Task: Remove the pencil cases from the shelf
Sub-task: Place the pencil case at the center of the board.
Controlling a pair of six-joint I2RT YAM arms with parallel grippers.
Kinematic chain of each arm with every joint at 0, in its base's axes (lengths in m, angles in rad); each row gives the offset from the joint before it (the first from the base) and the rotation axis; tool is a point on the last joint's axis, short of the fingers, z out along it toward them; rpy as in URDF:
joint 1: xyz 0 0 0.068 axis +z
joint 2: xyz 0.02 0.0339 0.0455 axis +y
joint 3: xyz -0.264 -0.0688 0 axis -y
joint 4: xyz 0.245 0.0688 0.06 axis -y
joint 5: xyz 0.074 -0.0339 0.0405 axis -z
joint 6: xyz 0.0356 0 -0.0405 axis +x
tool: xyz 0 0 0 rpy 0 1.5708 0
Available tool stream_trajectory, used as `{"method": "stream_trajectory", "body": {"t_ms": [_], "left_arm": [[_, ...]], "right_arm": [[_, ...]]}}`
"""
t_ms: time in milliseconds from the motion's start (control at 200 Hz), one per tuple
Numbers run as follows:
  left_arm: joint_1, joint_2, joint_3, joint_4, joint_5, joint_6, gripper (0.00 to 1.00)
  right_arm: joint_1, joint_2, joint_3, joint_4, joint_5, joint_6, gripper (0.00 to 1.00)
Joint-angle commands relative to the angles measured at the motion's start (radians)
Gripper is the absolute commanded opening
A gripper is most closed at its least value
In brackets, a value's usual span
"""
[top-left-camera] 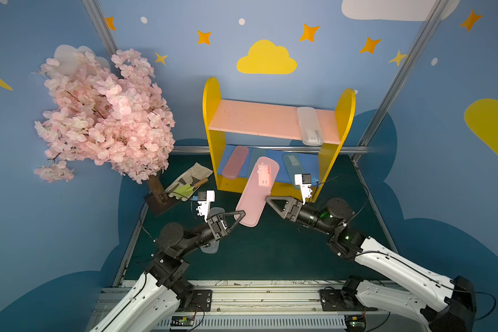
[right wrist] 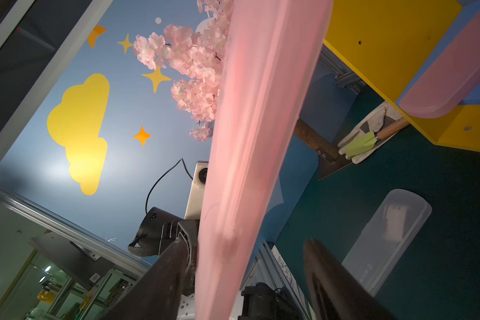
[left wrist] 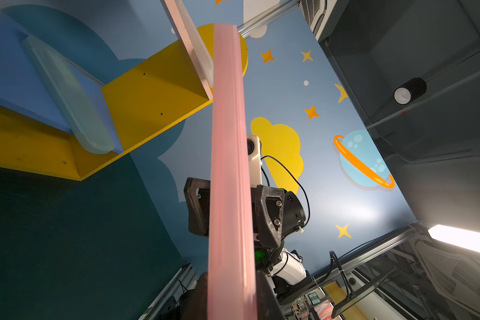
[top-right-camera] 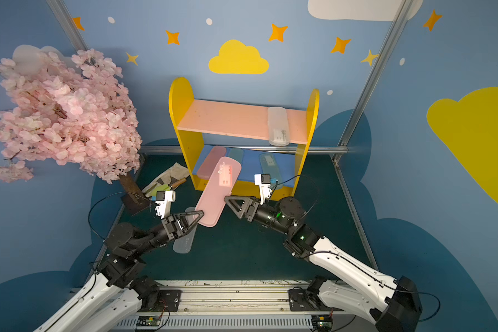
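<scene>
Both wrist views show frosted case point(right wrist: 391, 232) | left hand point(top-left-camera: 242, 214) grips pink case point(top-left-camera: 256, 192) | right hand point(top-left-camera: 268, 199) wide

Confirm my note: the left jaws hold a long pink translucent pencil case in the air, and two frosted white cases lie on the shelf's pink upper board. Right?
Only one frosted white translucent pencil case lies on the pink upper board; both top views show the other frosted white case on the dark green mat under the left arm. The rest stands.

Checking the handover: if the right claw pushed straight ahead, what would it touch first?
Most likely the pink pencil case; its long edge lies inside the open right claw.
</scene>
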Motion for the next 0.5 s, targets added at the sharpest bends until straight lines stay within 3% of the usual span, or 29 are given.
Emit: {"method": "stream_trajectory", "body": {"t_ms": [0,170,405,496], "left_arm": [[-0.007,-0.005,0.000,0.074,0.015,0.028,0.03],[-0.011,-0.002,0.001,0.077,0.017,0.029,0.03],[-0.016,0.013,0.007,0.088,0.023,0.035,0.03],[-0.018,0.018,0.007,0.087,0.020,0.040,0.04]], "right_arm": [[-0.002,0.023,0.050,0.080,-0.031,0.011,0.66],[-0.004,0.061,0.066,0.133,-0.041,0.031,0.51],[-0.003,0.105,0.093,0.165,-0.070,0.060,0.39],[-0.004,0.118,0.092,0.181,-0.076,0.077,0.29]]}}
